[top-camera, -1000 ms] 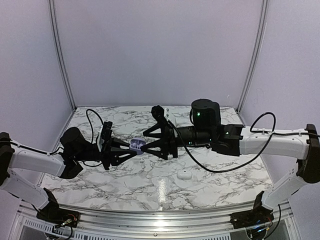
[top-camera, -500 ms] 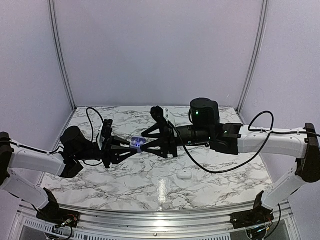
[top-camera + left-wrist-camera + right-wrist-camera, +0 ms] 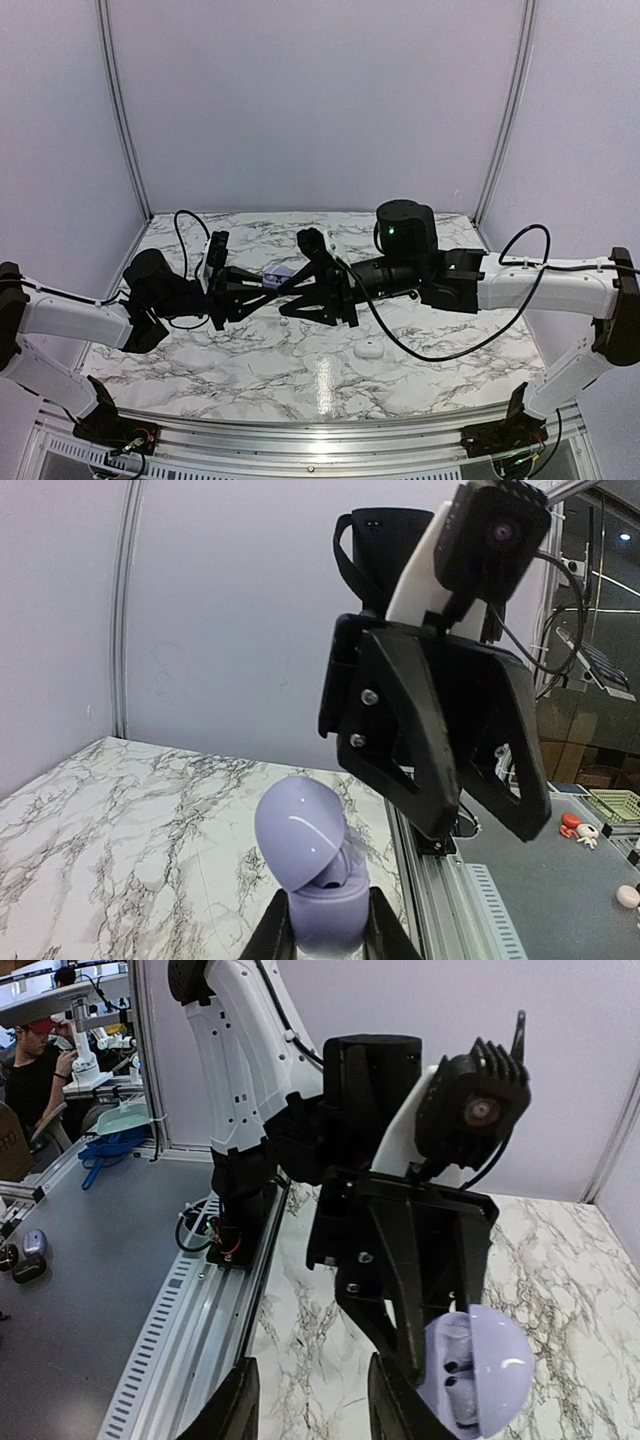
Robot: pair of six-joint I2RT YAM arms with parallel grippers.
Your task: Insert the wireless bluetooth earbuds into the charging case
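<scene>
Your left gripper [image 3: 326, 932] clamps the open lilac charging case [image 3: 303, 850] aloft, your right gripper [image 3: 312, 1385] faces it spread and empty, and whether earbuds sit inside is unclear, so treat insertion as unfinished.

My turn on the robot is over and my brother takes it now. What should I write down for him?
Left gripper: shut on the purple case, lid open, held up above the table.
Right gripper: open, empty, facing the case close by.
A white rounded thing lies on the table near the right arm.
Done: case picked up and opened.
Left: neither gripper holds any earbuds, and whether any sit in the case cannot be told. Probably find them and put them in.
</scene>
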